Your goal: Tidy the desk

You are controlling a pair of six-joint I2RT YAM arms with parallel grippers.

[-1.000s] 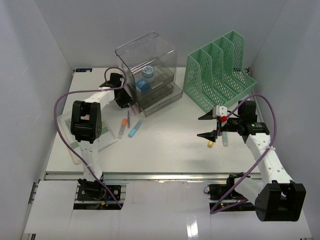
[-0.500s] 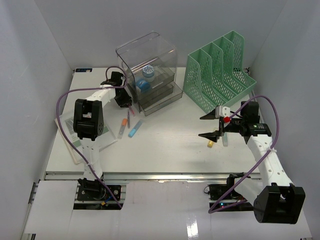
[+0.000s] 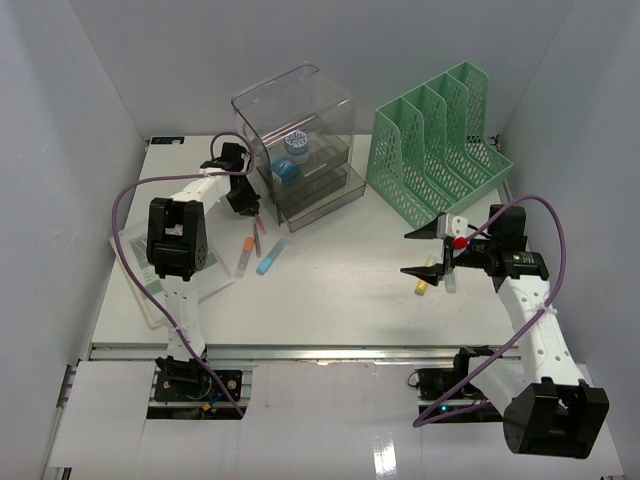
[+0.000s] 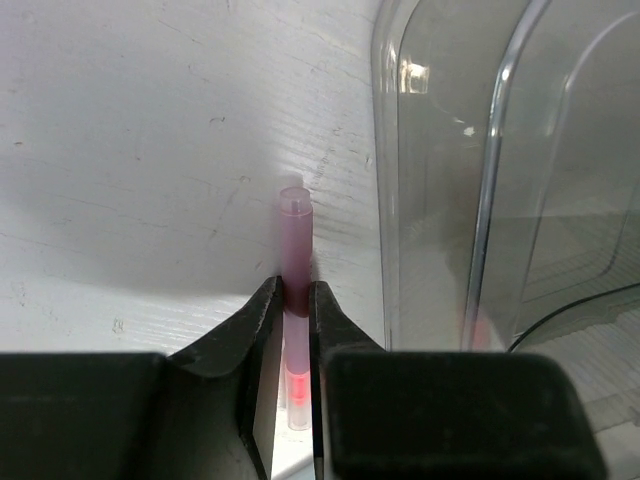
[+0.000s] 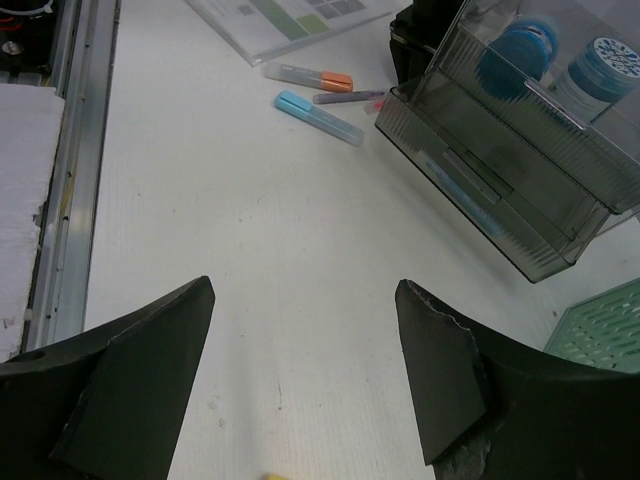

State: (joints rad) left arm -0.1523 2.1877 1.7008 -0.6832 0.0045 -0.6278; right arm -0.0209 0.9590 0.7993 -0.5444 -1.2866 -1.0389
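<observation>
The white desk point(image 3: 340, 300) holds several loose pens. My left gripper point(image 4: 290, 292) sits low at the front left corner of the smoky drawer box point(image 4: 470, 200), with both jaws pressed against a pink marker point(image 4: 294, 235) that lies on the desk. From above, the left gripper point(image 3: 250, 206) is at the back left. My right gripper point(image 3: 404, 254) hovers open over the right side of the desk, with nothing between its fingers point(image 5: 455, 370). Just below it lies a small yellow piece point(image 3: 422, 289).
A green mesh file rack point(image 3: 435, 140) stands at the back right. The drawer box point(image 3: 300, 130) holds blue round items point(image 5: 520, 50). An orange-capped marker point(image 3: 245, 256) and a blue marker point(image 3: 270, 258) lie left of centre. A booklet point(image 3: 150, 295) lies by the left arm's base.
My left jaws have closed in onto the pink marker. The right arm has barely moved, its jaws unchanged.
</observation>
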